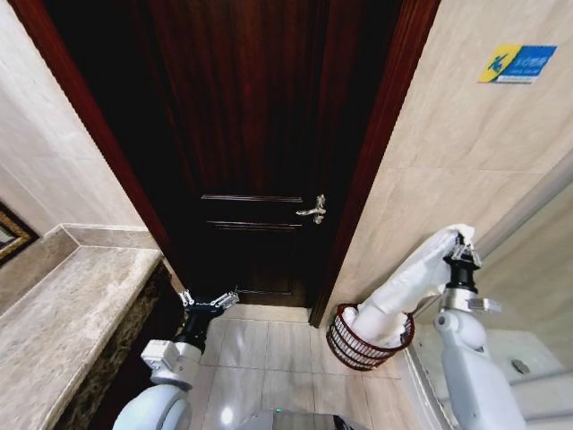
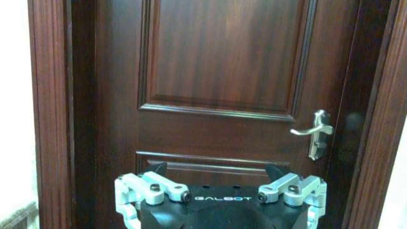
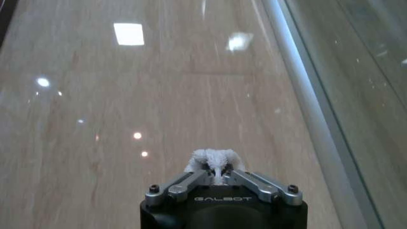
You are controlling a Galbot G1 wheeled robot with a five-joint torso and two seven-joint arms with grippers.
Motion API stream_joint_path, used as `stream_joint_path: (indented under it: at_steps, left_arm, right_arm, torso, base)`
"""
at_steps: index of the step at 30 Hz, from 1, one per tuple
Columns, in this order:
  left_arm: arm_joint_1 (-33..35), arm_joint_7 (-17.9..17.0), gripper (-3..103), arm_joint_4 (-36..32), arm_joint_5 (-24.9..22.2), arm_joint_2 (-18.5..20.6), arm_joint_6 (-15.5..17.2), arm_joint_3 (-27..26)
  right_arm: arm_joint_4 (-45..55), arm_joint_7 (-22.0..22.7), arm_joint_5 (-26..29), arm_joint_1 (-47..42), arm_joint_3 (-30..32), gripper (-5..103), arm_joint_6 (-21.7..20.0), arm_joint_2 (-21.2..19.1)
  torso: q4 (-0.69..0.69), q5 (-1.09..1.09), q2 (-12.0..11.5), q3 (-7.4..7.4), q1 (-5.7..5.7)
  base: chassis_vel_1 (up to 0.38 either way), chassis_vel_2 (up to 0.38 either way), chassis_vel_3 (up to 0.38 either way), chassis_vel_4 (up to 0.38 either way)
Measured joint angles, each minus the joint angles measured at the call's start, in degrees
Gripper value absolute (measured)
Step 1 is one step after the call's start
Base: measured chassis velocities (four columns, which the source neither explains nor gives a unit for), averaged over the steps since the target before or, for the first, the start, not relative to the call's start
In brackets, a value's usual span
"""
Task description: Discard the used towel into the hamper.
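The white towel [image 1: 407, 278] hangs from my right gripper [image 1: 462, 248], which is shut on its top end at the right of the head view. Its lower end droops into the hamper [image 1: 345, 345], a round dark reddish-brown wire basket on the floor by the door frame. In the right wrist view the fingers pinch a white tuft of towel [image 3: 213, 157] in my right gripper [image 3: 218, 172]. My left gripper [image 1: 209, 300] is held low at the left, open and empty, facing the door; the left wrist view shows my left gripper [image 2: 216, 171] spread wide.
A dark wooden door [image 1: 260, 134] with a silver lever handle [image 1: 314, 211] stands shut straight ahead. A marble counter [image 1: 63, 322] runs along the left. Beige tiled wall [image 1: 466, 152] is to the right, with a white fixture [image 1: 528, 358] behind my right arm. Pale floor tiles [image 1: 269, 358] lie ahead.
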Motion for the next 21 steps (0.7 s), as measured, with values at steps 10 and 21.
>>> stream_joint_path:
  at_steps: [10,21]
  left_arm:
    - [0.0,0.0,100,0.0,0.0,0.0,0.0,0.0]
    - [0.0,0.0,100,0.0,0.0,0.0,0.0,0.0]
  right_arm:
    - [-4.4,-0.8,-0.9,-1.0,-0.2,2,1.5,0.7]
    - [-14.1,-4.3,-0.8,-0.7,-1.4,2,4.4,0.5]
  torso:
    - [0.0,0.0,0.0,0.0,0.0]
    - [-0.01,0.0,0.0,0.0,0.0]
  base:
    - [0.0,0.0,0.0,0.0]
    - [0.0,0.0,0.0,0.0]
